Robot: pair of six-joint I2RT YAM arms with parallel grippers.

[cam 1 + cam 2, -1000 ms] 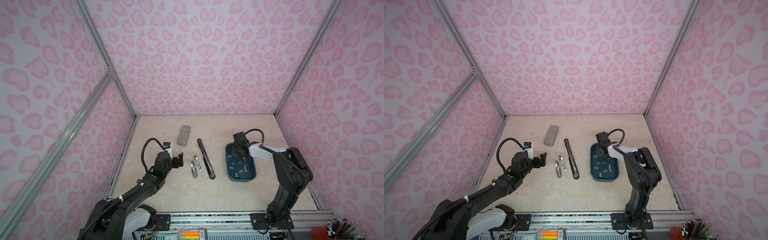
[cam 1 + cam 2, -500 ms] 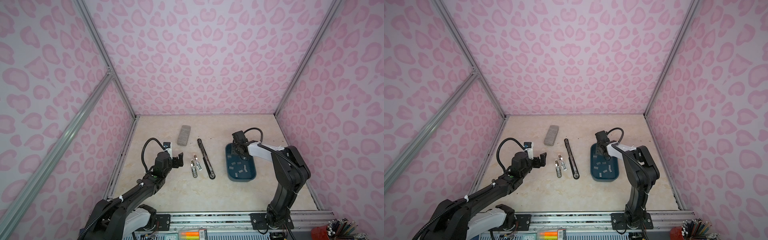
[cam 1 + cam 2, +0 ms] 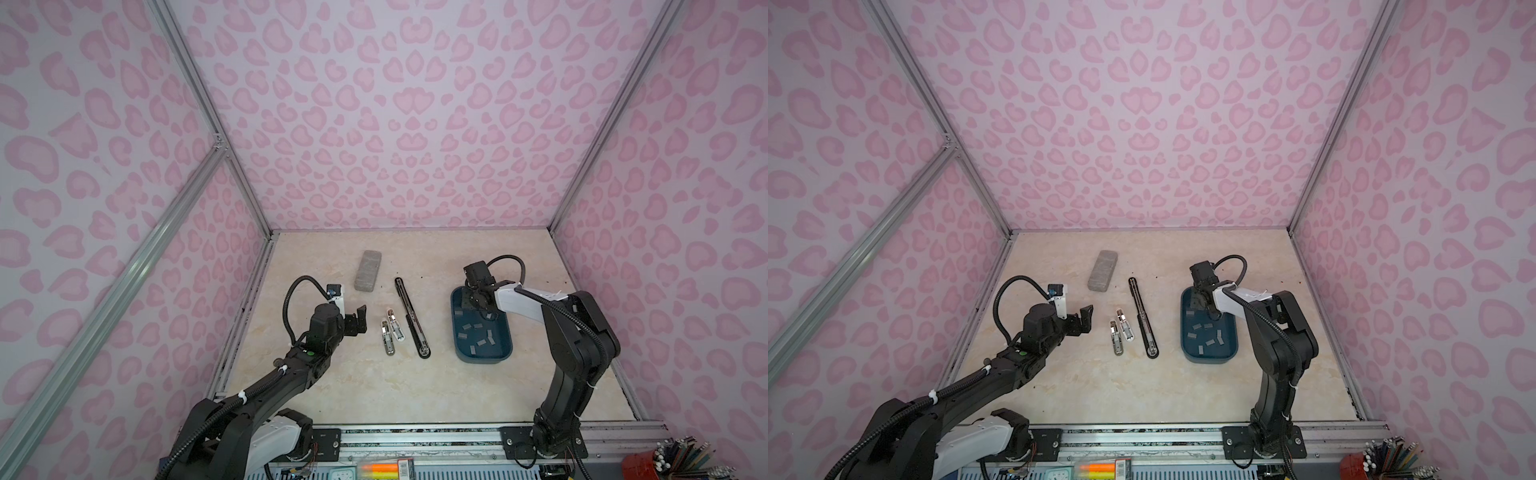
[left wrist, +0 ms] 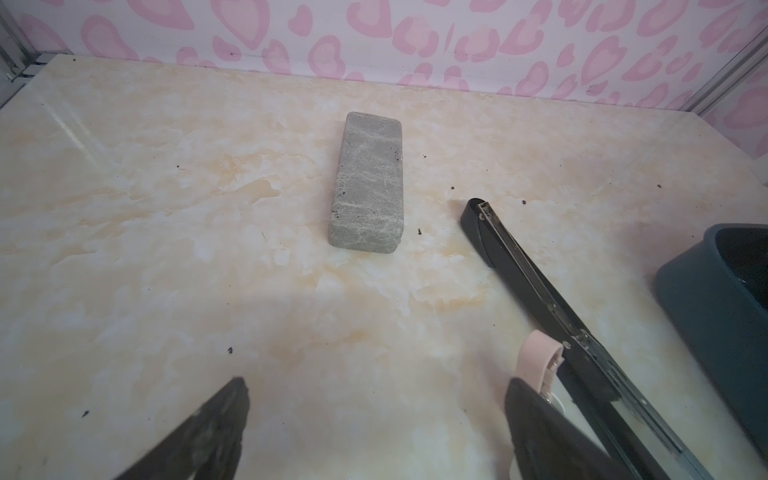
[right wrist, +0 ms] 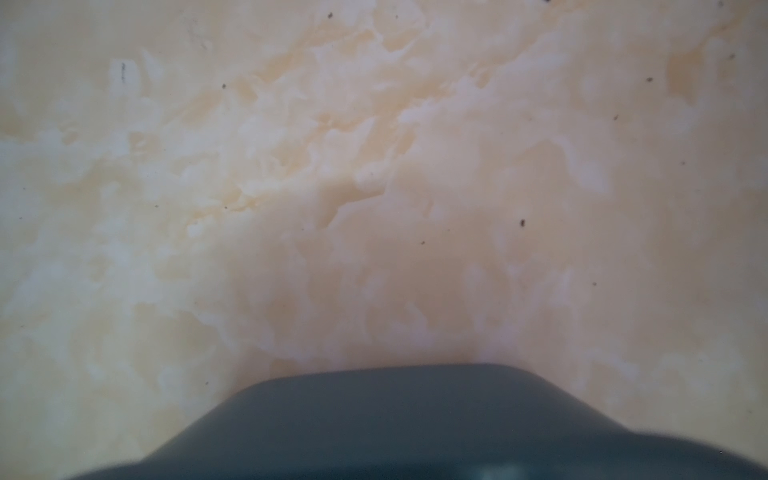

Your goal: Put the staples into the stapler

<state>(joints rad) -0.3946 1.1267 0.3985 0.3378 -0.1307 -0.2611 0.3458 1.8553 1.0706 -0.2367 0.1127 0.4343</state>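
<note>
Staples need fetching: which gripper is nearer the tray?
Right. The right gripper reaches down into the tray, at its far end; the left gripper hovers across the stapler from it.

Soft even light; top views sharp; right wrist view blurred.

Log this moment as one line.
left gripper: open, empty | right gripper: inside dark blue plastic tray of small grey metal staples, jaws hidden | long black stapler: lying opened

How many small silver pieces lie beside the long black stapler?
2. One silver piece lies farther from the stapler; the pink-tipped piece lies closer to it. None seems hidden.
</note>
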